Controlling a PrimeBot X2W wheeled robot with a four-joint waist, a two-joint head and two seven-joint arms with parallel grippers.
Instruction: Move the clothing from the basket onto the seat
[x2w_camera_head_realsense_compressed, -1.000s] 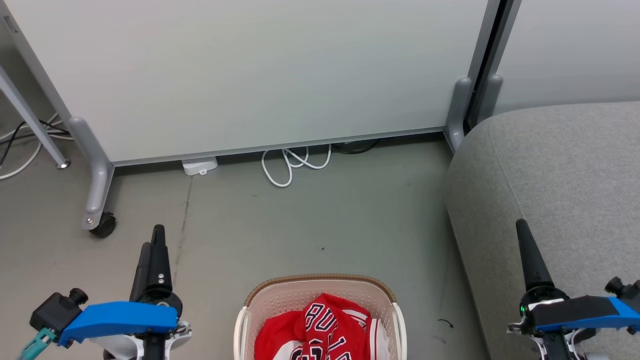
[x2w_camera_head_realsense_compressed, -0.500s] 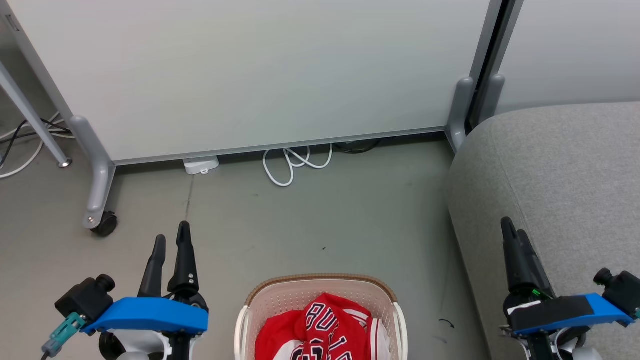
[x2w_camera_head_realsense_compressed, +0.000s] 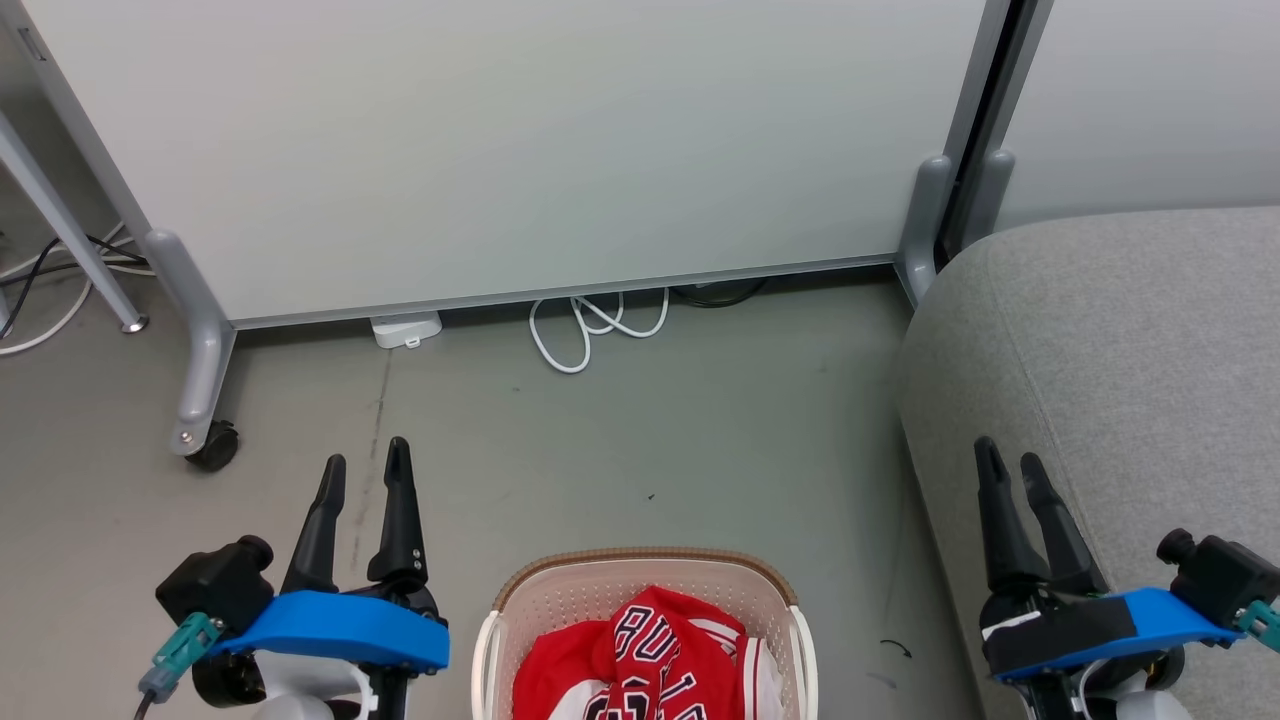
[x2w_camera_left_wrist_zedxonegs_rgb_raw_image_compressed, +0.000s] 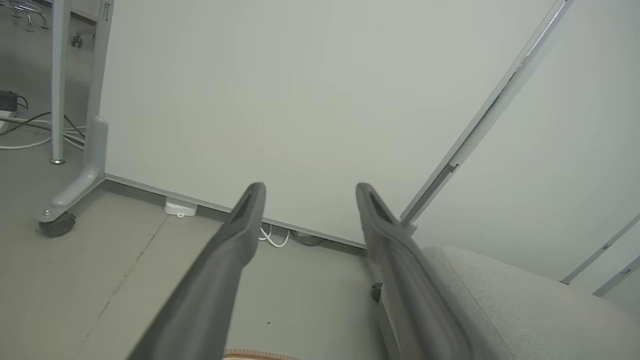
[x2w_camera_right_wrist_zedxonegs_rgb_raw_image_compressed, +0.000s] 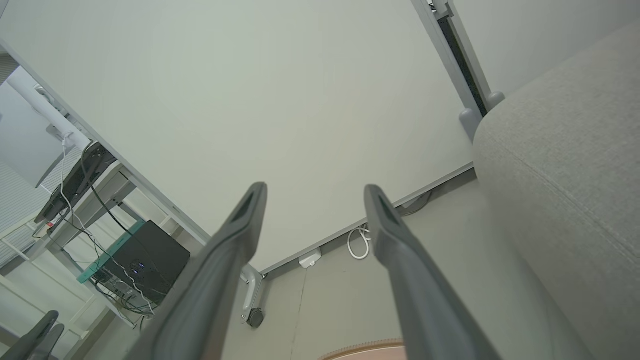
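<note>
Right of the open left gripper (x2w_camera_head_realsense_compressed: 367, 452), red jerseys (x2w_camera_head_realsense_compressed: 650, 660) fill the basket (x2w_camera_head_realsense_compressed: 640, 556); the open right gripper (x2w_camera_head_realsense_compressed: 1006, 452) stands farther.

A pale partition panel (x2w_camera_head_realsense_compressed: 520, 150) stands on a grey foot (x2w_camera_head_realsense_compressed: 203, 350) with a black caster (x2w_camera_head_realsense_compressed: 213, 447), and at its base a coiled white cable (x2w_camera_head_realsense_compressed: 585, 338) and a small white box (x2w_camera_head_realsense_compressed: 405, 328) lie on the grey floor (x2w_camera_head_realsense_compressed: 640, 440).

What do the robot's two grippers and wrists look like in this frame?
The left gripper and right gripper each have two long, tapering black fingers on a white wrist under a bright blue cover. A black camera block sits outboard of each, with a teal connector; the left one carries a dark cable. The right cover bears a black strap.
</note>
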